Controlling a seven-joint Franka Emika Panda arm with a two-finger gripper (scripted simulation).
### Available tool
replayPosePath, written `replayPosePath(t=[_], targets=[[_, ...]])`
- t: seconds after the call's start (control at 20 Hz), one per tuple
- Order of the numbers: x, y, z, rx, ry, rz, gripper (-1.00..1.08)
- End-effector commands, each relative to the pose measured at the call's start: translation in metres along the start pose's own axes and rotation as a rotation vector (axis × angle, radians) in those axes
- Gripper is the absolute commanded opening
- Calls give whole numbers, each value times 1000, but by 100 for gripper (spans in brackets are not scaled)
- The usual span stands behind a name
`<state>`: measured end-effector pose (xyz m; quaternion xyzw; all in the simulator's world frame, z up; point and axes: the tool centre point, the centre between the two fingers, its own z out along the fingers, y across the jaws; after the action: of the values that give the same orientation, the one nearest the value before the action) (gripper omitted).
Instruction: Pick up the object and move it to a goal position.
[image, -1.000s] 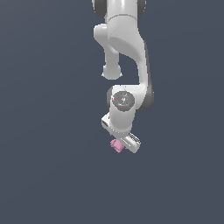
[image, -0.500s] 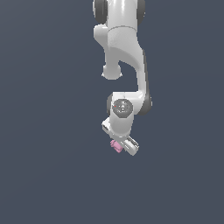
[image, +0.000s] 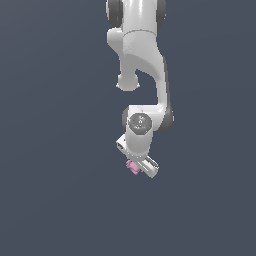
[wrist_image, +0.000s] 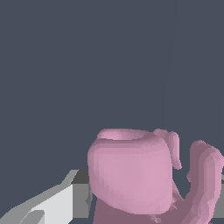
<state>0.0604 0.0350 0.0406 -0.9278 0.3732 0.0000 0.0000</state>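
My gripper (image: 141, 168) has its fingers (wrist_image: 52, 205) clamped on the pink object (image: 132, 167), which sits between them at the tips, jutting toward the exterior view's left, hanging beneath the white arm (image: 142, 75) against plain dark ground.

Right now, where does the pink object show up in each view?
Exterior view: pink object is a tiny lump at the tool, below centre.
Wrist view: pink object fills the lower middle, close up.
Shared landmark: the white finger beside it.
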Motion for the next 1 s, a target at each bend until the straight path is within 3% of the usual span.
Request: replayPosePath(t=[0.0, 0.45, 0.95], targets=[[0, 0, 0, 0, 0, 0, -100], [10, -6, -5, 0, 0, 0, -100], [40, -26, -20, 0, 0, 0, -100]])
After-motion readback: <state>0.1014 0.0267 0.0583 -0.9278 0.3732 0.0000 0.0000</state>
